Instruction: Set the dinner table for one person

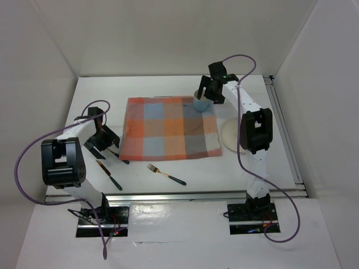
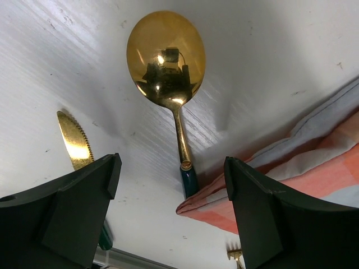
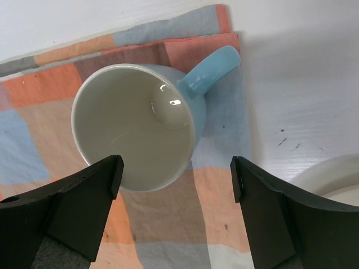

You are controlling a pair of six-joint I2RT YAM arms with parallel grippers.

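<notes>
The white dinner table [image 1: 235, 171] carries an orange-and-blue checked cloth [image 1: 168, 129] at its middle. A light blue mug [image 1: 202, 103] stands upright on the cloth's far right corner. In the right wrist view the mug [image 3: 140, 126] is empty, its handle pointing away. My right gripper [image 1: 205, 94] hovers over it, open [image 3: 175, 179] and holding nothing. My left gripper [image 1: 106, 145] is open [image 2: 171, 190] just above a gold spoon [image 2: 168, 67] with a dark green handle, which lies by the cloth's near left corner [image 2: 291, 168].
A cream plate [image 1: 229, 136] lies right of the cloth, partly hidden by the right arm; its rim shows in the right wrist view [image 3: 331, 179]. A gold fork [image 1: 165, 174] and a gold knife [image 1: 109, 175] lie near the front edge. The knife blade [image 2: 74, 143] is beside the spoon.
</notes>
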